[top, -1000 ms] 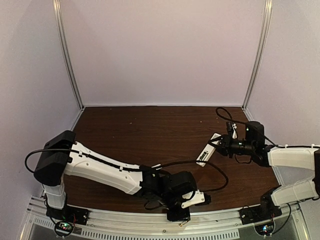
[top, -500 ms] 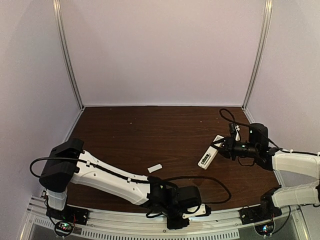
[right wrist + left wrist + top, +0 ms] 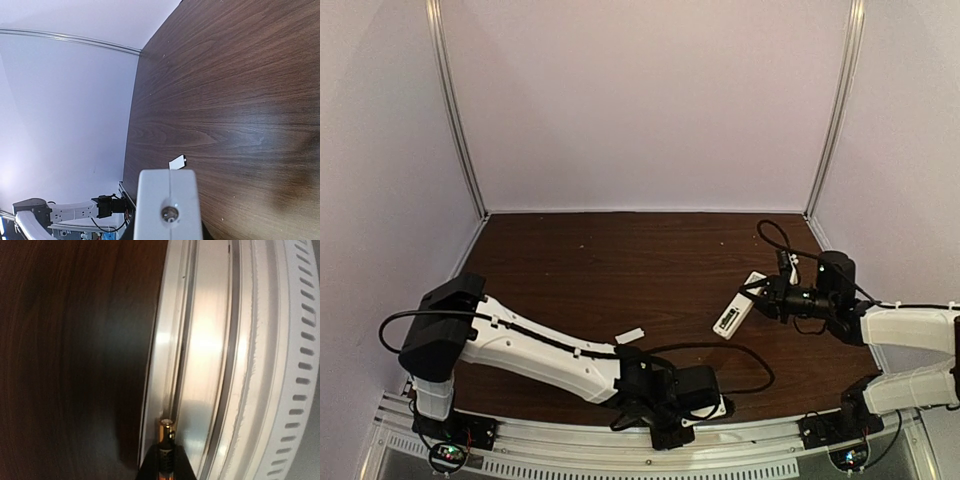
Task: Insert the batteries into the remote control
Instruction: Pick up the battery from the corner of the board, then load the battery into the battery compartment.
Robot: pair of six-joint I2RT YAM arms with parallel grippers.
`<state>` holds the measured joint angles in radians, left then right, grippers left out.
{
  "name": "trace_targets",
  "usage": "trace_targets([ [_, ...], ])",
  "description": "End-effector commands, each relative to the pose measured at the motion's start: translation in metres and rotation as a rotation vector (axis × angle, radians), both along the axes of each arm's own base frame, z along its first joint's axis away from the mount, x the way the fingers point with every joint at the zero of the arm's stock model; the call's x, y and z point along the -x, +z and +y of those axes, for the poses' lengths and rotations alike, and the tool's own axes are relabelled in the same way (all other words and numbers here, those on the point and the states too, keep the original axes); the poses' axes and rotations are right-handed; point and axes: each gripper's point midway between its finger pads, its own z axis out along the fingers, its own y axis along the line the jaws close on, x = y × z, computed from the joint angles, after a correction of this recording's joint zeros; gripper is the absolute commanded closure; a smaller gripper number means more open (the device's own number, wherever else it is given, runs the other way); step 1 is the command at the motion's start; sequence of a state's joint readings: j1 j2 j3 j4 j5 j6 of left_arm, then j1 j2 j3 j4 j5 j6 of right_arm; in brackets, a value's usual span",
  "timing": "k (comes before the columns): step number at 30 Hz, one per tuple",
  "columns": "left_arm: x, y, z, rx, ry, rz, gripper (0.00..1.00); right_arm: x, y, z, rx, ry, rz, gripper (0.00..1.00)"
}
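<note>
In the left wrist view, a gold-tipped battery (image 3: 166, 432) stands out from between the dark fingers of my left gripper (image 3: 166, 465), which is shut on it right at the table's front edge. From above, that left gripper (image 3: 712, 408) sits low against the front rail. My right gripper (image 3: 763, 297) is shut on the white remote control (image 3: 733, 313) and holds it above the right side of the table. The remote control's end face (image 3: 168, 205), with a small round hole, fills the bottom of the right wrist view.
A small flat white cover piece (image 3: 630, 337) lies on the dark wood table (image 3: 620, 270), also seen as the cover piece (image 3: 177, 162) beyond the remote. The silver front rail (image 3: 210, 340) runs beside the battery. Lilac walls enclose the table on three sides.
My left gripper has dropped toward the front rail and closed on the battery. The left forearm swung lower, uncovering the white cover piece. The right arm stayed nearly still with the remote.
</note>
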<state>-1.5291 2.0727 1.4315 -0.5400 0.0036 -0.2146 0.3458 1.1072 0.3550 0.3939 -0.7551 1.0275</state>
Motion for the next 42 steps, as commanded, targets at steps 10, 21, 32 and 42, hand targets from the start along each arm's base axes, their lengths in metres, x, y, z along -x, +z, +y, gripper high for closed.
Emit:
trace_targets([
  [10,-0.115,0.161,0.027,0.339,0.417,0.137,1.0,-0.004,0.022,0.044,-0.152,0.066,-0.062,1.0],
  [21,-0.139,0.169,0.01,0.274,0.513,0.215,1.0,-0.001,0.026,0.081,-0.249,0.1,-0.049,1.0],
  [32,-0.147,0.141,0.008,0.173,0.549,0.217,1.0,0.004,0.025,0.098,-0.28,0.126,-0.033,1.0],
  [42,-0.165,0.132,0.02,0.144,0.611,0.212,1.0,0.006,0.022,0.103,-0.302,0.138,-0.022,1.0],
])
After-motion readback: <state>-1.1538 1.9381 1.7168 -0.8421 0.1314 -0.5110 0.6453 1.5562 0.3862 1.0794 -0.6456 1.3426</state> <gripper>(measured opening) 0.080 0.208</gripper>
